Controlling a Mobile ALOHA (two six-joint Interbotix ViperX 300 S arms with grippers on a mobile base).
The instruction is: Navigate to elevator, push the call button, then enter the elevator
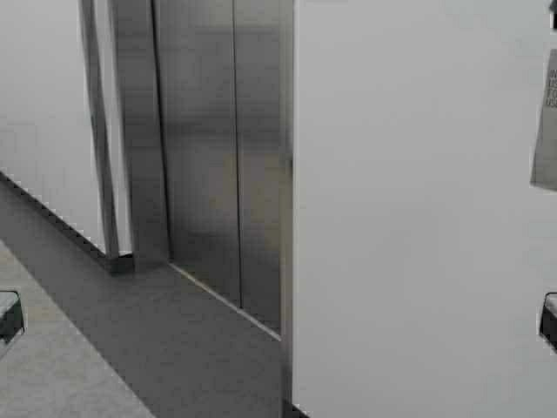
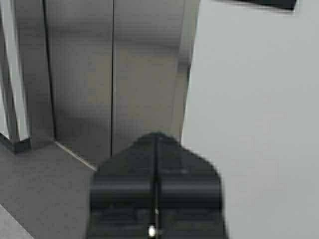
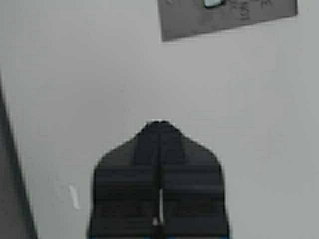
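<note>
The elevator (image 1: 222,165) is seen left of centre in the high view — 2 brushed steel doors pressed together along a vertical seam, set back in a steel frame beside a white wall (image 1: 418,226). A dark grey floor strip (image 1: 174,340) runs along the threshold, with paler flooring nearer the robot.

The call button (image 1: 546,122) is mounted on that white wall at the far right edge of the high view, only partly in frame; in the right wrist view its grey plate is seen ahead of the right gripper (image 3: 158,130), apart from it. The right gripper's 2 fingers are pressed together, nothing between them.

The left gripper (image 2: 156,142) is likewise closed on nothing — it is pointed toward the elevator doors and the wall corner.
</note>
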